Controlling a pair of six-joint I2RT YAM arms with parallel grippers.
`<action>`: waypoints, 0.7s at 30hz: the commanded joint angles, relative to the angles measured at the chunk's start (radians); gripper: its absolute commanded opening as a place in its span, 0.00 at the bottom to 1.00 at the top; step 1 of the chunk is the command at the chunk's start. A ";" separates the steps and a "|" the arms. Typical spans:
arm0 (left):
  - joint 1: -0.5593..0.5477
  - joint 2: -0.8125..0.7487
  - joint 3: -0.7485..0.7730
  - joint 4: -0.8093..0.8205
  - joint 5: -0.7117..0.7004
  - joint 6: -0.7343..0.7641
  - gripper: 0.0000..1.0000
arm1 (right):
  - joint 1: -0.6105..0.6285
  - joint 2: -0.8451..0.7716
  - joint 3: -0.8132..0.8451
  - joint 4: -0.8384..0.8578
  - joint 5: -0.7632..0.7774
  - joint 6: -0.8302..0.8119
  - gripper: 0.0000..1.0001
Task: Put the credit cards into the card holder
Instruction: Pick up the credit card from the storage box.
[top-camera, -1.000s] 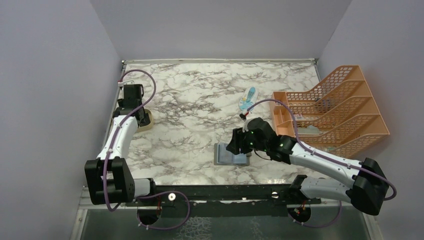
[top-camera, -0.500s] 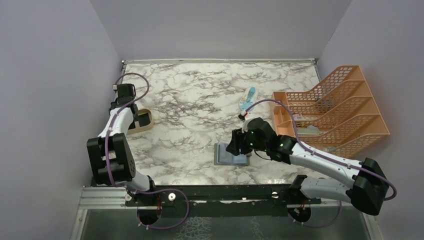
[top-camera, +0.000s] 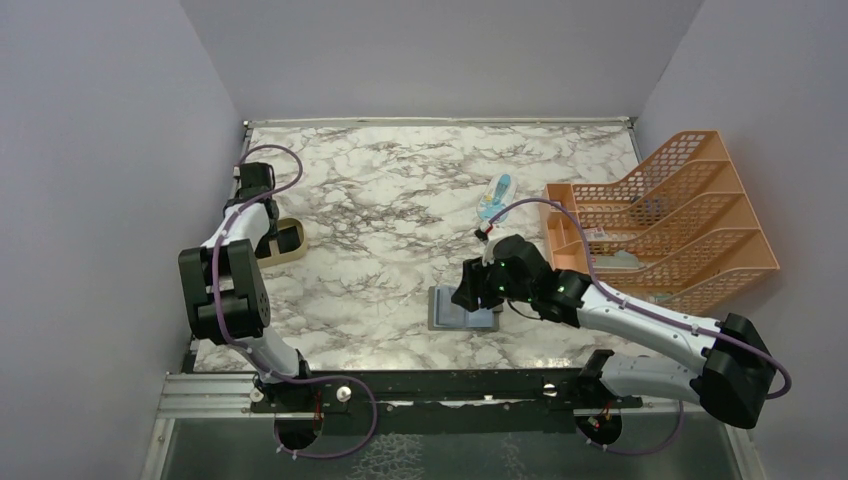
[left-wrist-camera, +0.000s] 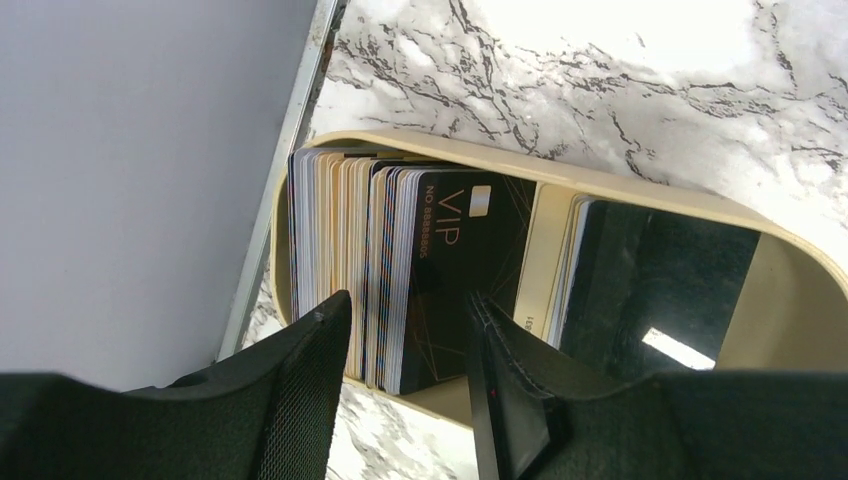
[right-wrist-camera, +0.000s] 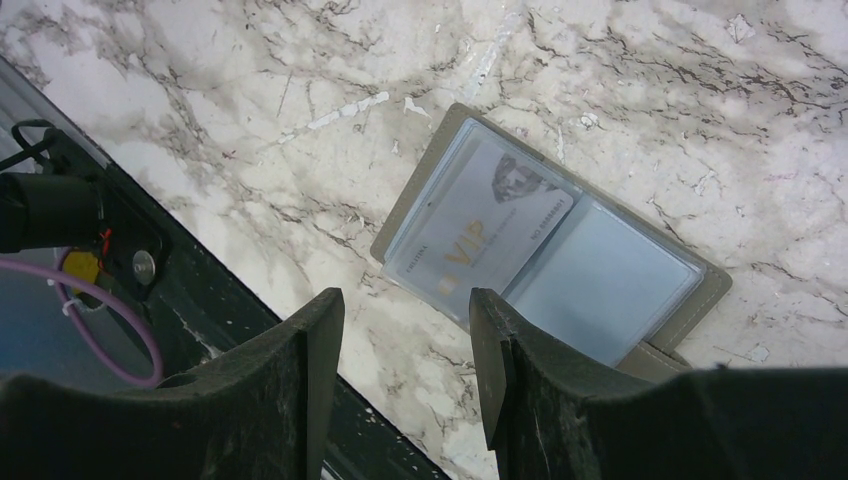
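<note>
Left hand (left-wrist-camera: 400, 370) hangs over the tan oval tray (left-wrist-camera: 520, 168) at the left edge of the tabletop (top-camera: 380, 200). It is released, with its fingers spread to either side of part of a stack of credit cards (left-wrist-camera: 345, 240). The stack stands on edge in the tray compartment nearer the wall, and its front card is black and marked VIP. Contact between fingers and cards cannot be determined. A second, darker stack (left-wrist-camera: 650, 270) occupies the other compartment. Right hand (right-wrist-camera: 405, 350) hovers released, holding nothing, above the card holder (right-wrist-camera: 600, 290). The holder lies opened flat close to the near edge, right of its middle. One pale VIP card (right-wrist-camera: 480, 235) sits in a clear pocket.
</note>
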 joint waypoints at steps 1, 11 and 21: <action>0.003 0.037 0.038 0.011 -0.043 0.025 0.46 | 0.005 0.008 0.039 0.016 0.029 -0.022 0.50; 0.003 0.082 0.063 0.000 -0.057 0.029 0.37 | 0.005 0.003 0.038 0.006 0.051 -0.026 0.50; -0.001 0.084 0.089 -0.023 -0.062 0.029 0.23 | 0.005 -0.003 0.029 0.006 0.060 -0.031 0.50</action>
